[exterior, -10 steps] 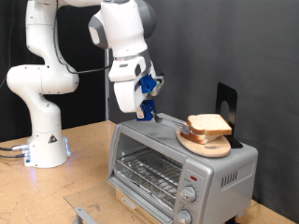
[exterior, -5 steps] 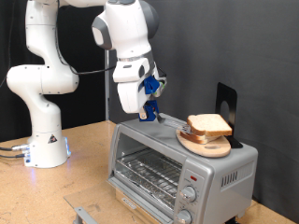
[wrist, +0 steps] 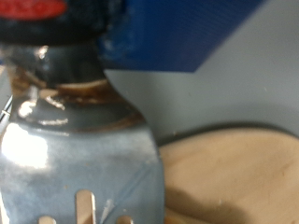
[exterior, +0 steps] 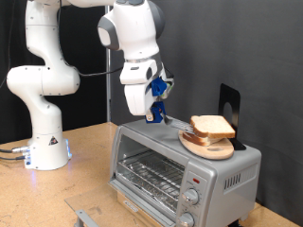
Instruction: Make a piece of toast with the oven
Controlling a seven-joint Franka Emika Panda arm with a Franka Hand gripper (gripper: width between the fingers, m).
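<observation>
Silver-grey oven (exterior: 180, 165), glass door folded down open, wire rack inside showing pale metal; two grey knobs at its right end. On top of the oven: round light-wood plate (exterior: 206, 145), tan, carrying pale bread slices (exterior: 212, 126) with tan-brown crust. Black upright panel (exterior: 227, 106) behind the plate. Above the oven's top, white arm (exterior: 137, 38) ending in blue-fingered gripper (exterior: 154, 115). Left of the oven, white robot base (exterior: 44, 142) with small blue light. Light brown wood-grain table (exterior: 57, 194). Black backdrop. Wrist view: blue block, blue-grey metal, tan wood.
</observation>
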